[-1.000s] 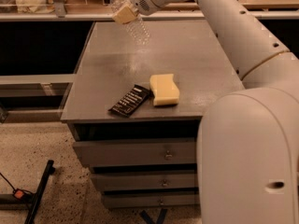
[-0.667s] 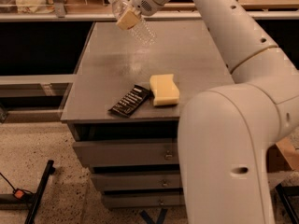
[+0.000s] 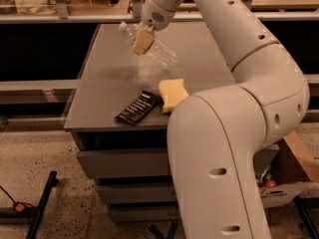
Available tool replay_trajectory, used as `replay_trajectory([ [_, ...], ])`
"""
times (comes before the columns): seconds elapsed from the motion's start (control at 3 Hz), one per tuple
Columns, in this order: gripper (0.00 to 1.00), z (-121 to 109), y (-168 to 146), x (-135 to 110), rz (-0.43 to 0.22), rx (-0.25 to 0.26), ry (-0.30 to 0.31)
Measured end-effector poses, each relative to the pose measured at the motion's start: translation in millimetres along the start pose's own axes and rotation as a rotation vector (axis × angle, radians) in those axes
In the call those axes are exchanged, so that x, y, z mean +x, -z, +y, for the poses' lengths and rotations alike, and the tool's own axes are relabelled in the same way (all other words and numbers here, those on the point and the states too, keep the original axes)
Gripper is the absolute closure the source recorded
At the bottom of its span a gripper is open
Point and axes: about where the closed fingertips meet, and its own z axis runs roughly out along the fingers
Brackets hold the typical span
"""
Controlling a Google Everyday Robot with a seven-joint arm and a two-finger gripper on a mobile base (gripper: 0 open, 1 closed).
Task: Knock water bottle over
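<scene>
The water bottle (image 3: 158, 52) is clear and ribbed, and leans far over on the grey tabletop (image 3: 104, 96). Its white cap points up and to the left, its base down and to the right. My gripper (image 3: 143, 41), with tan pads, sits against the bottle's middle, well below the cap, near the table's far middle. The white arm reaches in from the right and hides the table's right side.
A yellow sponge (image 3: 172, 93) and a black snack packet (image 3: 138, 108) lie near the table's front edge. Drawers (image 3: 124, 163) are below the top. A cardboard box (image 3: 291, 176) stands on the floor at right, and a black stand leg (image 3: 42, 205) at lower left.
The gripper has moved down and toward the front with the bottle. The bottle has tipped further over, its base swinging out to the right.
</scene>
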Motion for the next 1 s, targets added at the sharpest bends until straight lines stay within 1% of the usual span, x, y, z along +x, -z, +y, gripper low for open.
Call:
replay_trajectory([
  [0.33,0.25,20.6,-2.4,15.6,0.186,-0.065,-0.027],
  [0.67,0.00,5.0,-18.8,10.1,0.165,-0.023,-0.026],
  [1.0,0.00,5.0,-18.8,10.1,0.165,-0.023,-0.026],
])
